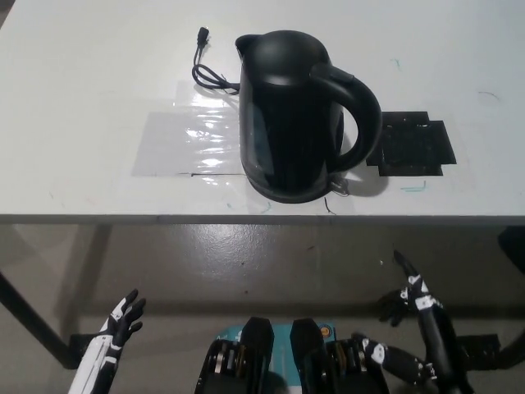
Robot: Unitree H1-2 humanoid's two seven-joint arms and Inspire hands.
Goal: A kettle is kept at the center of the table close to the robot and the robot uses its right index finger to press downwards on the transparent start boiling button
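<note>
We see our right robot hand (pixel 413 297) low below the counter (pixel 82 66) edge, one finger extended, holding nothing, left robot hand (pixel 123 318) resting lower left, fingers spread, kettle (pixel 287 115) upright mid-counter, near edge, cord (pixel 207 70) behind it

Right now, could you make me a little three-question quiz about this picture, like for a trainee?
1. True or false: the black right hand is touching the kettle.
2. Which way does the kettle's handle face in the picture? A) left B) right C) toward the far table edge
3. Fill in: the kettle's cord lies on the table, to the kettle's ____ in the picture.

Key: 1. False; both hands hang below the near table edge, the white left hand at lower left. 2. B. 3. left, its plug lying loose on the tabletop.
</note>
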